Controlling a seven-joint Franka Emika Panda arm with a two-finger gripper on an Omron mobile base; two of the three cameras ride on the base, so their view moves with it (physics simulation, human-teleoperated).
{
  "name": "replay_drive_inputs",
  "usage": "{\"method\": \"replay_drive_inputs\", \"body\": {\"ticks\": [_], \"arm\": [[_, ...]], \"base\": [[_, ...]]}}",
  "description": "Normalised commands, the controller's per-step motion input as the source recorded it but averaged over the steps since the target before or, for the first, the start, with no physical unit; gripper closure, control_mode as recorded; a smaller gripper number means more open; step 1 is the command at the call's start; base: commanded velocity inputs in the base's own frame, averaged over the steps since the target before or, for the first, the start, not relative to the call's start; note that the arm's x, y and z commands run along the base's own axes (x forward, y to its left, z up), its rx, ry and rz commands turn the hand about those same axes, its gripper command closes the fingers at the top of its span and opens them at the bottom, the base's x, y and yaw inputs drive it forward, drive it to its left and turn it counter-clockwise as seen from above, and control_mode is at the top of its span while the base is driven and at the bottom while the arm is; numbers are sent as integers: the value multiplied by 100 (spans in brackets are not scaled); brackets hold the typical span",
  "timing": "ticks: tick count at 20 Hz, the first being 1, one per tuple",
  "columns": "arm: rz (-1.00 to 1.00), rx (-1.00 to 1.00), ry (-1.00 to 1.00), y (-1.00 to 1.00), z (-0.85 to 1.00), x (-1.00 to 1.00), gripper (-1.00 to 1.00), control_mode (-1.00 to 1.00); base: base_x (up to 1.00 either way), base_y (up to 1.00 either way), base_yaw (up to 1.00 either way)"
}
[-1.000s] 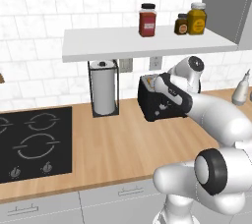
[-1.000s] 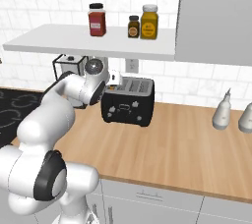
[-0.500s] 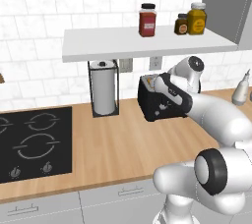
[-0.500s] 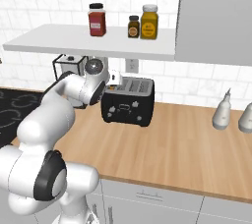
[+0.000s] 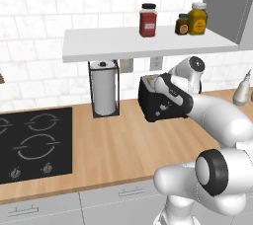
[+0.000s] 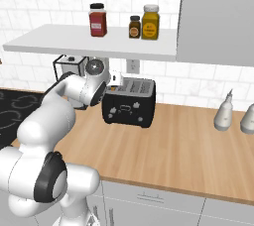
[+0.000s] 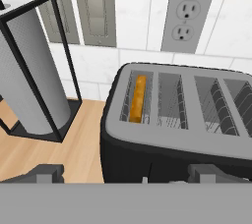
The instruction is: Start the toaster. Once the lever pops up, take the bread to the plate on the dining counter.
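toaster (image 7: 177, 125): black box with a grey slotted top, standing on the wooden counter (image 5: 118, 145) against the tiled wall; four slots show in the hand view.
bread (image 7: 138, 98): tan slice standing on edge, sunk in the slot at the toaster's 9 o'clock end in the hand view; the other three slots are bare wire.
gripper (image 7: 127, 173): jaws spread wide, holding nothing; the two dark tips sit at 6 o'clock in the hand view, one low before the counter, the other low before the toaster's front face. In the left base view the hand is at the toaster's near end.
towel roll (image 7: 34, 80): white paper roll upright in a black wire frame, just beside the toaster at its 9 o'clock.
outlet (image 7: 189, 19): on the wall at 12 o'clock above the toaster, two switch plates to its left.
shelf (image 5: 148, 44): white, over the toaster, carrying a red jar (image 5: 147, 20) and two amber jars.
hob (image 5: 29, 142): black, at 9 o'clock in the left base view, well apart from the toaster.
bottles (image 6: 224, 114): pale, at 3 o'clock in the right base view.
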Motion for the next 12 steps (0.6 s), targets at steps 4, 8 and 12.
{"method": "replay_drive_inputs", "body": {"ticks": [4, 8, 12], "arm": [[0, 0, 0, 0, 0, 0, -100, -100], [0, 0, 0, 0, 0, 0, -100, -100], [0, 0, 0, 0, 0, 0, -100, -100]], "base": [[0, 0, 0], [0, 0, 0], [0, 0, 0]]}}
